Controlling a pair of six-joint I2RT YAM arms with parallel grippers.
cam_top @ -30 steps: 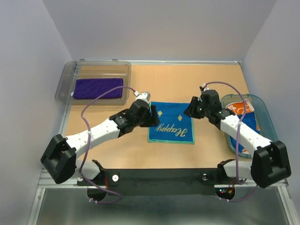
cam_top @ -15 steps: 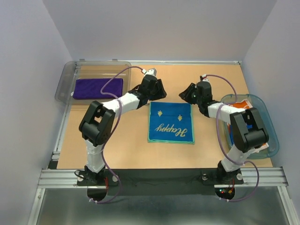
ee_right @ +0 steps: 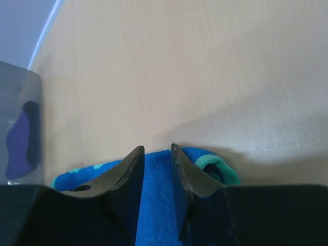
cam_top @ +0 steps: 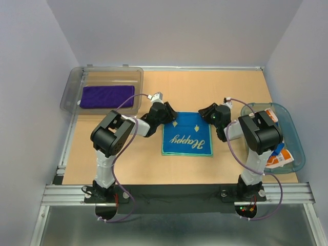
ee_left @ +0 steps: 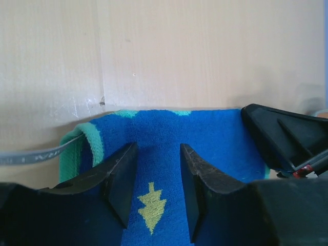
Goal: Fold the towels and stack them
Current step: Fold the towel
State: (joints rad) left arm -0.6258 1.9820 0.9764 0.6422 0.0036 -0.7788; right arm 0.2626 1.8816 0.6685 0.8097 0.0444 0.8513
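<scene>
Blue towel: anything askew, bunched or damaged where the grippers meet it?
Nothing damaged. The blue towel lies flat and square on the table. Only its far corners look rumpled, the teal hem curling up beside the left gripper and the right gripper.

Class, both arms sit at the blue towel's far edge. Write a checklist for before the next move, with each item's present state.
1. Blue towel spread out: ok.
2. Left gripper straddles its far edge: ok.
3. Left fingers shut on cloth: not ok, gap shows.
4. Right gripper over the far edge: ok.
5. Right fingers pinching cloth: not ok, still apart.
6. Purple towel out of the way: ok.
</scene>
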